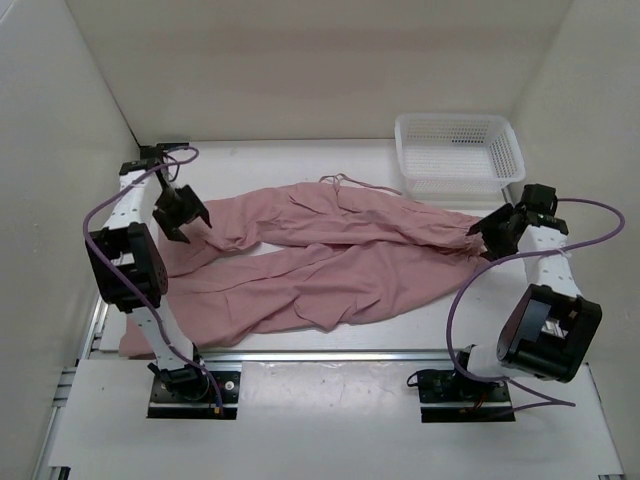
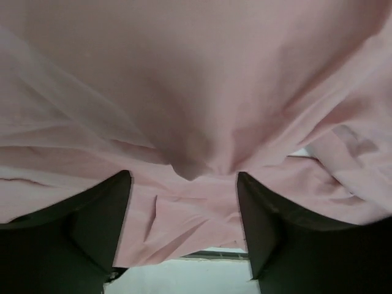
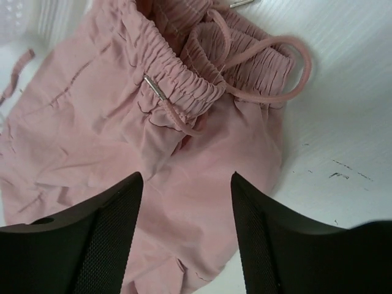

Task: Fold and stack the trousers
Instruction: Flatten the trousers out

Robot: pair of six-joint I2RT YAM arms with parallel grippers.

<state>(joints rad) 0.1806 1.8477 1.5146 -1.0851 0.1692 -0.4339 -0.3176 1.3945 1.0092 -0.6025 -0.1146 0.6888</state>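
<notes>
The dusty-pink trousers [image 1: 330,262] lie spread and wrinkled across the table, running left to right. My left gripper [image 1: 188,222] is open over their far-left end. In the left wrist view the pink cloth [image 2: 196,92] fills the frame and bulges down between the open fingers [image 2: 184,177]. My right gripper [image 1: 487,238] is open at the trousers' right end. In the right wrist view a gathered elastic edge [image 3: 184,79] with a drawstring [image 3: 275,67] lies just ahead of the open gripper [image 3: 187,177], with flat pink cloth under it.
A white mesh basket [image 1: 508,150] stands at the back right, close to the right arm. White walls enclose the table on the left, back and right. A metal rail [image 1: 330,353] runs along the near edge, with pink cloth hanging near it at the left.
</notes>
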